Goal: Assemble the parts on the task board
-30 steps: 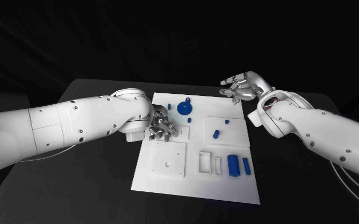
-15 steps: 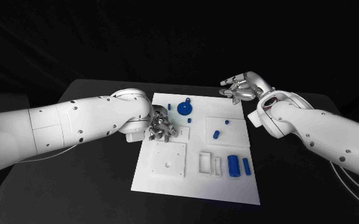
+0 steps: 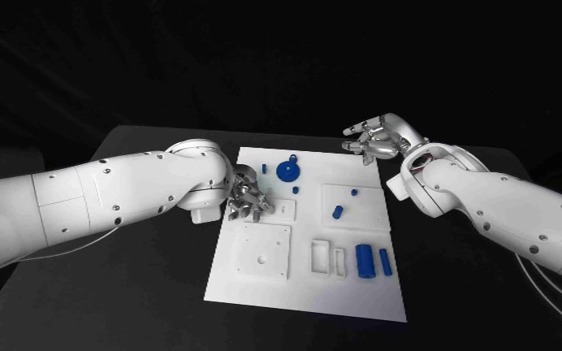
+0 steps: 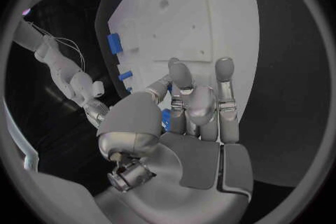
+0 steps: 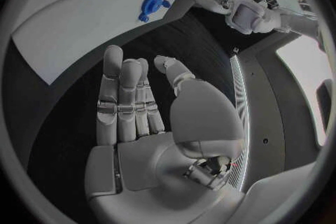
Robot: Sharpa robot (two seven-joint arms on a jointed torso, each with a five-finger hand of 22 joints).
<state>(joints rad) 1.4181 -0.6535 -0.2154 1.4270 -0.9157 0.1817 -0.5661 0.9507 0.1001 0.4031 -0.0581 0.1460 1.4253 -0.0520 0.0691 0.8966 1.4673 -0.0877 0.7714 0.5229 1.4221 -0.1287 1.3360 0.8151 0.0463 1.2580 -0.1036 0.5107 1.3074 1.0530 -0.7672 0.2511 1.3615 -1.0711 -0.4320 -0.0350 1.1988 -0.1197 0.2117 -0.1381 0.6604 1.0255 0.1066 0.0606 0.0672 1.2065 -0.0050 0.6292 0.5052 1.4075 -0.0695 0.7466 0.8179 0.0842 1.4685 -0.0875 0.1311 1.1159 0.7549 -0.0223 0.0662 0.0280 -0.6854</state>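
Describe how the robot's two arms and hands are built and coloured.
Both arms are glossy white rounded shells with small dark screw dots. The left arm and right arm end in silver metallic many-fingered hands: left hand, right hand. Thin cables trail under each arm.

parts (image 3: 365, 258) on task board (image 3: 307, 292), table (image 3: 140, 286) beneath

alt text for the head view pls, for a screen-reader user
A white task board lies mid-table on a black table, with small blue parts scattered on it. The left hand reaches over the board's left edge, while the right hand hovers with fingers apart, holding nothing, off the board's far right corner.
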